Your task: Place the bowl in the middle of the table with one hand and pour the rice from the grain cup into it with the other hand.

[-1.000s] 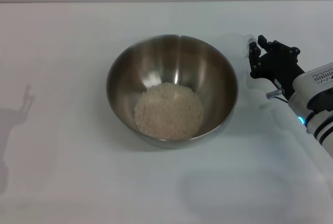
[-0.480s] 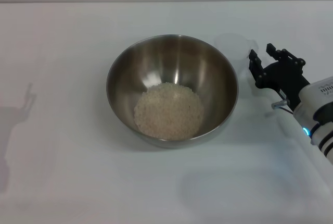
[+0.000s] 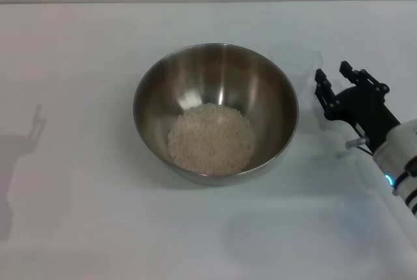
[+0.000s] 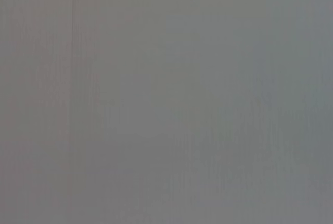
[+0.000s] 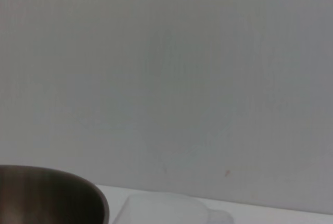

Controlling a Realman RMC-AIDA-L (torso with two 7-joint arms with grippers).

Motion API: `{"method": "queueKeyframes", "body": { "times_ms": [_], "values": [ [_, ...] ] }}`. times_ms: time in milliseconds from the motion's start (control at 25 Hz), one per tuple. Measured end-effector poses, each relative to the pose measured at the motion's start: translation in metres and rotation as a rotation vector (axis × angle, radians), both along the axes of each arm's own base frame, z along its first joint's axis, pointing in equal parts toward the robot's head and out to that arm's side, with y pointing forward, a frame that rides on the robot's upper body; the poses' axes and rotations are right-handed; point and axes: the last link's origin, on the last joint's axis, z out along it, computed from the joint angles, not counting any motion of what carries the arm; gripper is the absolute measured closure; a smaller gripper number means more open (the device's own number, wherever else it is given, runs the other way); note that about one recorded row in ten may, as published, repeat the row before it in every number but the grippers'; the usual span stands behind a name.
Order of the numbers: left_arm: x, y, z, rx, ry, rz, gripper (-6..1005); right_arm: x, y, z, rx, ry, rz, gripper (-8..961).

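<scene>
Translucent grain cup (image 3: 296, 58) stands empty on the counter (image 3: 78, 45), just beyond the right tool (image 3: 335, 79), whose fingers are spread, toward the far right corner.

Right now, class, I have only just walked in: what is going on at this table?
The rice already lies in the steel bowl in the middle of the white table. The clear grain cup stands upright on the table beside the bowl, on the robot's right. The right gripper is open, close to the cup but not holding it. The left gripper is not in view.
</scene>
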Motion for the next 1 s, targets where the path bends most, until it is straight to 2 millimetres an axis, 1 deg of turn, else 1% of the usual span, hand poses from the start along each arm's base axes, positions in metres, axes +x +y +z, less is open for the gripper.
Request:
{"method": "queueKeyframes", "body": {
  "times_ms": [80, 120, 200, 240, 280, 320, 360, 400, 440, 480, 640, 800, 1000],
  "values": [
    [-0.001, -0.001, 0.0, 0.0, 0.001, 0.003, 170, 0.004, -0.008, 0.003, 0.021, 0.012, -0.003, 489],
    [-0.001, -0.001, 0.0, 0.0, 0.001, 0.003, 170, 0.004, -0.008, 0.003, 0.021, 0.012, -0.003, 489],
    [-0.002, -0.002, 0.0, 0.001, 0.003, 0.009, 170, 0.009, -0.022, 0.009, 0.063, 0.036, -0.004, 484],
    [-0.002, -0.002, 0.0, 0.001, 0.003, 0.009, 170, 0.009, -0.022, 0.009, 0.063, 0.036, -0.004, 479],
    [-0.003, -0.002, 0.0, 0.001, 0.003, 0.012, 170, 0.011, -0.034, 0.015, 0.111, 0.064, 0.006, 474],
    [-0.003, -0.002, 0.0, 0.001, 0.003, 0.012, 170, 0.01, -0.039, 0.019, 0.139, 0.078, 0.02, 469],
    [-0.003, -0.002, 0.0, 0.001, 0.003, 0.012, 170, 0.01, -0.039, 0.019, 0.139, 0.078, 0.02, 464],
    [-0.003, -0.002, 0.0, 0.001, 0.003, 0.012, 170, 0.01, -0.044, 0.023, 0.165, 0.089, 0.031, 459],
    [-0.004, -0.002, 0.001, 0.002, 0.003, 0.017, 170, 0.009, -0.054, 0.03, 0.215, 0.107, 0.053, 453],
    [-0.004, -0.002, 0.001, 0.002, 0.003, 0.017, 170, 0.009, -0.058, 0.033, 0.234, 0.111, 0.063, 448],
    [-0.005, -0.002, 0.001, -0.002, 0.008, 0.026, 170, 0.01, -0.061, 0.036, 0.259, 0.116, 0.067, 428],
    [-0.006, -0.001, 0.0, -0.01, 0.019, 0.031, 170, 0.008, -0.064, 0.041, 0.291, 0.114, 0.09, 205],
    [-0.008, 0.001, -0.004, -0.026, 0.056, 0.052, 170, 0.007, -0.064, 0.042, 0.296, 0.112, 0.096, 139]
  ]
}}
